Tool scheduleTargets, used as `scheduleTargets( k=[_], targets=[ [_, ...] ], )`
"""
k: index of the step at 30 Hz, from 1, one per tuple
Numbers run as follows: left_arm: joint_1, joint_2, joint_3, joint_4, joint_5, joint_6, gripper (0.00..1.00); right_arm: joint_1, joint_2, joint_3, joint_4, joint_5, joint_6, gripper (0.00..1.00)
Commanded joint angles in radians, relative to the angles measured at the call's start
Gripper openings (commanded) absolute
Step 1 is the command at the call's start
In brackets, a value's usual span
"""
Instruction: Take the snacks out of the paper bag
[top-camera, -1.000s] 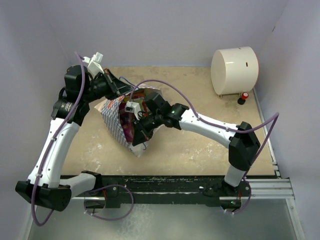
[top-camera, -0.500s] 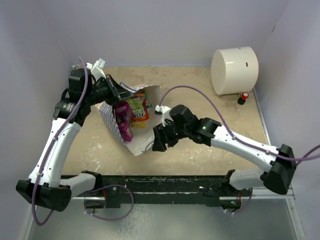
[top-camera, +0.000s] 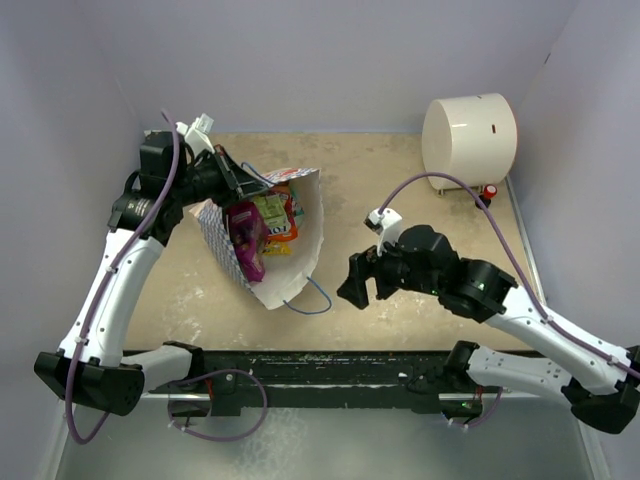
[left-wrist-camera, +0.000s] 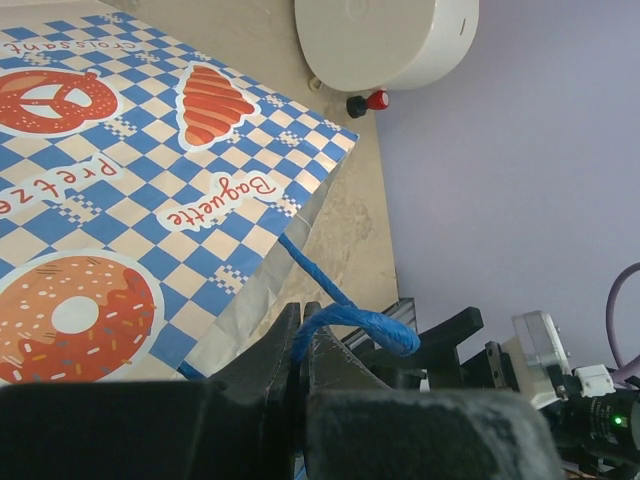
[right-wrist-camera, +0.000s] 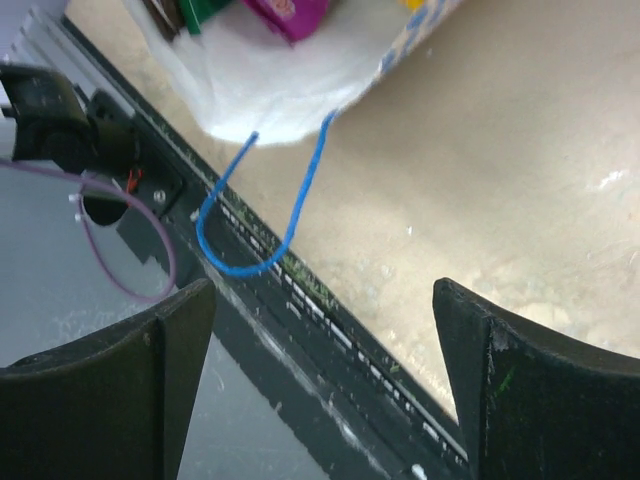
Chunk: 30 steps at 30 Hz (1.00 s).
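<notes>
One smooth cream cylinder (top-camera: 468, 140) lies on the speckled beige table (top-camera: 400, 190), well to the right of the single paper bag (top-camera: 305, 225), which is white inside and blue-checkered outside and lies tipped with its mouth open. Inside the bag sit the glossy snacks (top-camera: 262, 225): one magenta pouch (top-camera: 245, 240), one green pack (top-camera: 268, 212), one red-orange pack (top-camera: 291, 205) and a small yellow one. Of the bag's two thin blue cords, the far handle (left-wrist-camera: 350, 325) is pinched in the closed left gripper (left-wrist-camera: 300, 330), the near handle (top-camera: 310, 298) lies loose, and the right gripper (right-wrist-camera: 322, 290), right of the bag, has its fingers spread wide around nothing.
</notes>
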<state>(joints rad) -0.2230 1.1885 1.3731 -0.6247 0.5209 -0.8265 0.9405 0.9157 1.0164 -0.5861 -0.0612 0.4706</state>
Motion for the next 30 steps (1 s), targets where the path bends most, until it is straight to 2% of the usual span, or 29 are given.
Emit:
scheduleTargets(
  k=[1,4,9,15,20,30],
  targets=[
    [0.001,-0.019,0.06,0.014,0.019,0.005,0.0,-0.002,0.057,0.05,0.246,0.055,-0.009,0.89],
    [0.001,-0.01,0.075,-0.007,0.021,0.003,0.0,0.005,0.189,0.108,0.446,0.009,0.0,0.82],
    [0.001,-0.006,0.092,-0.021,0.022,-0.007,0.0,0.055,0.406,0.173,0.736,0.098,0.01,0.79],
    [0.002,0.018,0.146,-0.065,0.008,0.021,0.0,0.114,0.539,0.094,1.072,0.195,-0.132,0.78],
    [0.002,0.036,0.195,-0.13,-0.006,0.066,0.0,0.121,0.595,-0.072,1.321,0.088,-0.349,0.76],
    [0.007,0.066,0.237,-0.169,-0.007,0.11,0.0,0.167,0.7,-0.147,1.407,0.005,-0.528,0.79]
  ],
)
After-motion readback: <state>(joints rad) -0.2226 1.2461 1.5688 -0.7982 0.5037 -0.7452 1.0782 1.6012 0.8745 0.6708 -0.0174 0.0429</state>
